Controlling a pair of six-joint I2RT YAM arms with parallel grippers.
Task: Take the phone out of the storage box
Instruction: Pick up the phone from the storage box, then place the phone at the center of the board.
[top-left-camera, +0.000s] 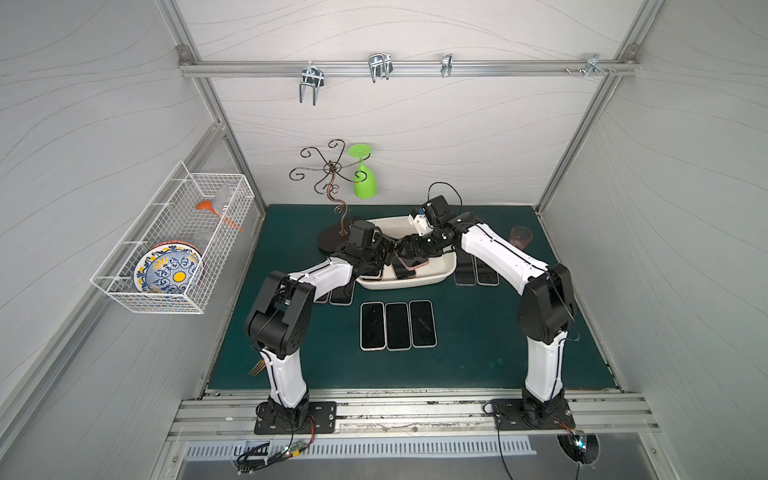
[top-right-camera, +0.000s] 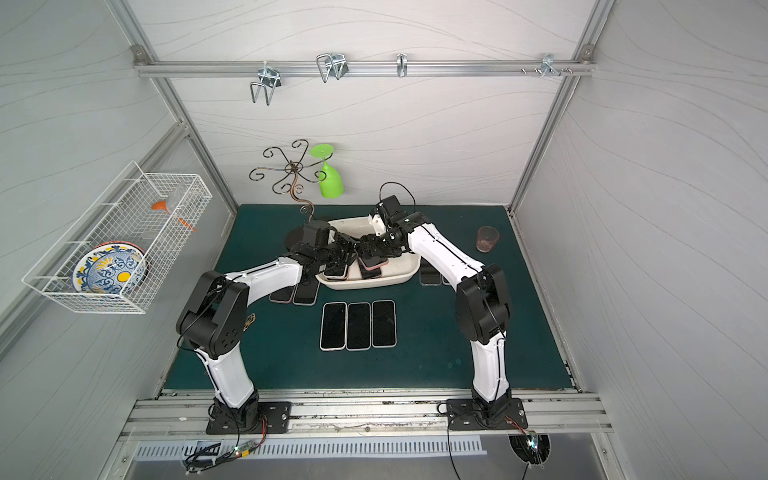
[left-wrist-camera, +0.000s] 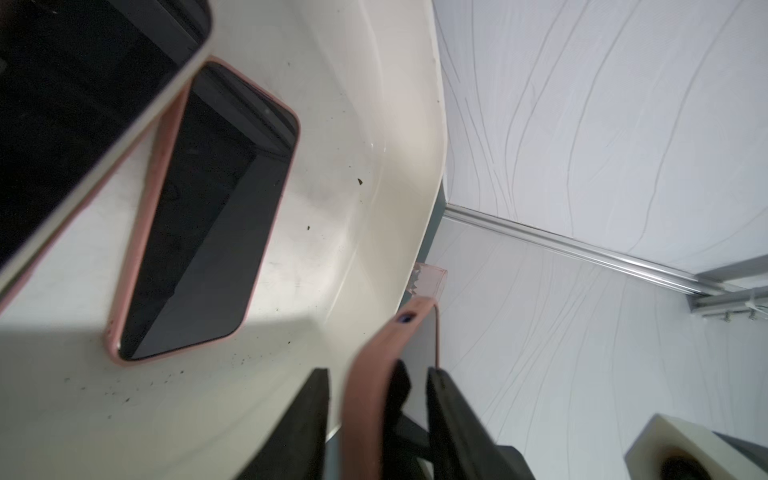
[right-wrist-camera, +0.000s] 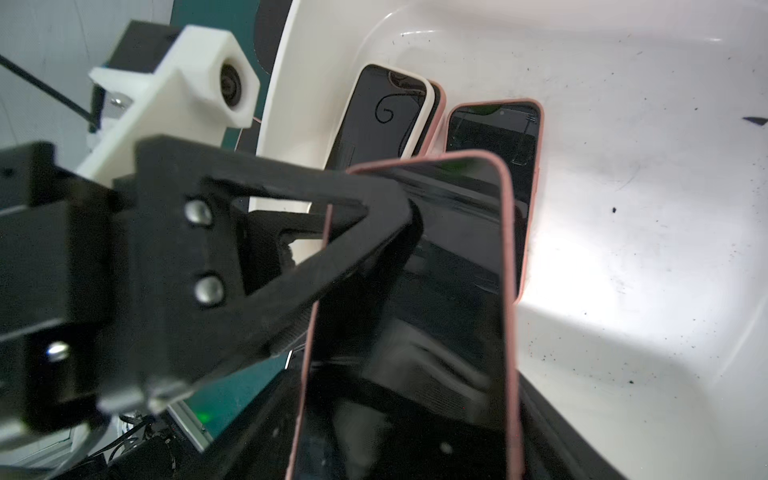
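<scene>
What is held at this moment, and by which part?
The pink-cased phone: the left hand pinches one long edge; the right hand seemingly grips its lower end.

Robot lab test cell. Left arm (top-left-camera: 284, 370) and right arm (top-left-camera: 542, 365), white and black, bolted to an aluminium rail (top-left-camera: 415, 409) along the front; cables (top-left-camera: 270, 455) trail under it. Grey wall panels (top-left-camera: 415, 124) in aluminium framing, with a crossbar (top-left-camera: 498, 66) carrying metal hooks (top-left-camera: 380, 66), close in a green mat (top-left-camera: 478, 332). Staged props all round: wire basket (top-left-camera: 153, 305) on the side wall with a painted plate (top-left-camera: 170, 272), green goblet (top-left-camera: 365, 183) hung upside down on a scrollwork stand (top-left-camera: 330, 168), three identical phones (top-left-camera: 398, 326) in a row.
</scene>
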